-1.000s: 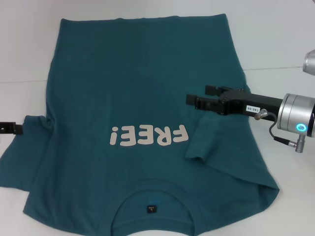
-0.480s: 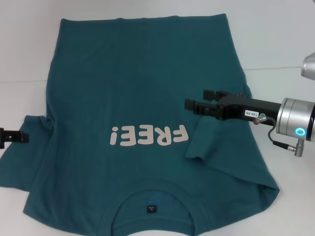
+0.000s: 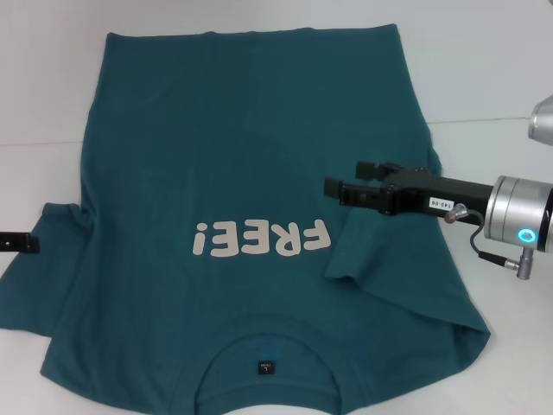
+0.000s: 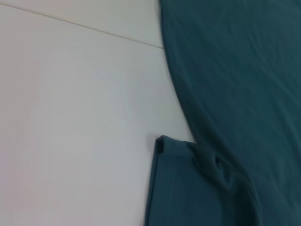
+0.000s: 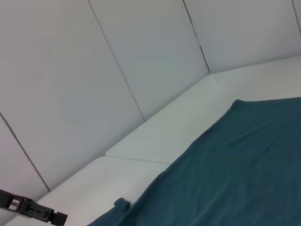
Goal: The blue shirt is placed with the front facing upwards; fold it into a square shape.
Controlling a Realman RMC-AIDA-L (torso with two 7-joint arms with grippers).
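Note:
The blue shirt (image 3: 225, 147) lies flat on the white table, front up, with its whitish "FREE!" print (image 3: 262, 238) showing and its neck label (image 3: 265, 367) nearest me. Its right sleeve (image 3: 380, 251) is folded inward over the body, while the left sleeve (image 3: 34, 285) lies spread out. My right gripper (image 3: 335, 176) hovers open over the shirt just right of the print, pointing left, with nothing between its fingers. Only the tip of my left gripper (image 3: 19, 243) shows, at the left edge by the left sleeve. The left wrist view shows that sleeve (image 4: 188, 188) and the shirt's side edge.
The white table (image 3: 484, 69) extends beyond the shirt on the right and at the far side, with a seam line across it. White wall panels (image 5: 117, 61) stand behind the table. The right wrist view also catches the left gripper (image 5: 33, 211) far off.
The right gripper has shifted slightly toward me and to the left over the shirt. The left gripper tip has edged down beside the left sleeve. The shirt has not moved.

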